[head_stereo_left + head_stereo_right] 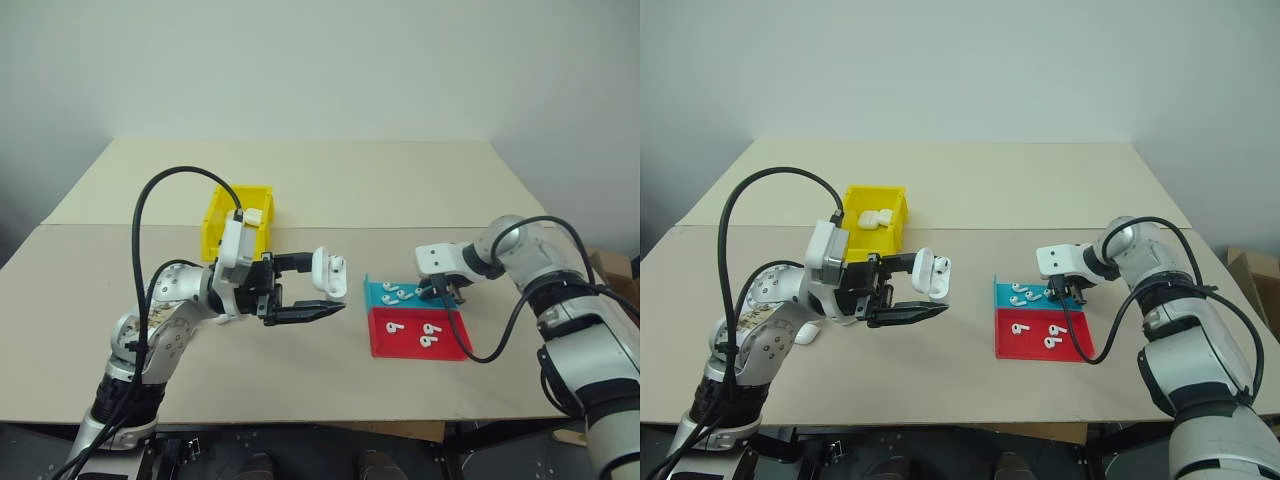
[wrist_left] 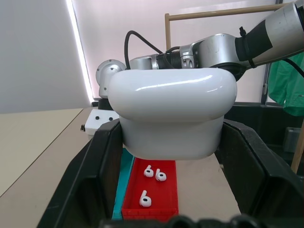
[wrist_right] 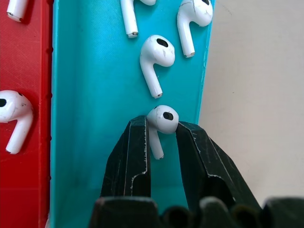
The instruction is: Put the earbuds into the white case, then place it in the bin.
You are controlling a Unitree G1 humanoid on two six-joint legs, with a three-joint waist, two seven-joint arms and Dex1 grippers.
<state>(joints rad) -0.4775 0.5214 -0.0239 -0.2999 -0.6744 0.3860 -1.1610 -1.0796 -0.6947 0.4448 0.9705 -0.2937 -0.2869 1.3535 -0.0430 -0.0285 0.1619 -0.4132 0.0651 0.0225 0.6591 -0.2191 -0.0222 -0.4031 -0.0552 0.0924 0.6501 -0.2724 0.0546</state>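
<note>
A beige bench (image 1: 330, 190) stands against a plain pale wall. The right pincer (image 3: 161, 130) clamps an earbud (image 3: 163, 118) over the teal tray (image 3: 95, 118); the left pincer (image 2: 166, 142) grips the white case (image 2: 171, 111).

left hand (image 1: 318, 290) raised above the counter (image 1: 330, 190), clamped on an open white case (image 1: 329, 273). behind it, the yellow bin (image 1: 222, 222) with another case inside. right hand (image 1: 447, 291) down at the teal tray (image 1: 380, 293), touching the earbuds (image 1: 396, 294); red tray (image 1: 400, 343) adjoining, holding more earbuds.
</note>
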